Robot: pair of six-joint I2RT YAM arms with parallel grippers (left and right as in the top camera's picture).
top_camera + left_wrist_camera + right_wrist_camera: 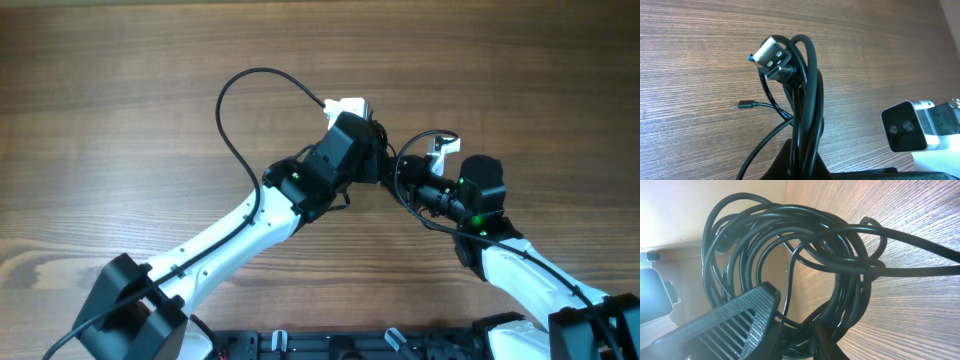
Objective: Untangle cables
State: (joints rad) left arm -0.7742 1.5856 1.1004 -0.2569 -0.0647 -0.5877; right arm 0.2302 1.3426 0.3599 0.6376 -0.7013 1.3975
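The cables are black strands bunched together, rising from my left gripper, which is shut on them. A USB plug tops the bunch, and a thin strand with a tiny plug hangs above the wood. In the right wrist view the cables form a tangled coil of several loops, and my right gripper is closing on its lower part beside a ribbed finger. From overhead, the left gripper and right gripper meet at mid-table with the cables between them.
The wooden table lies all round. A thicker black arm cable loops out to the left of the left wrist. The right arm's white camera box is close to the right of the bunch.
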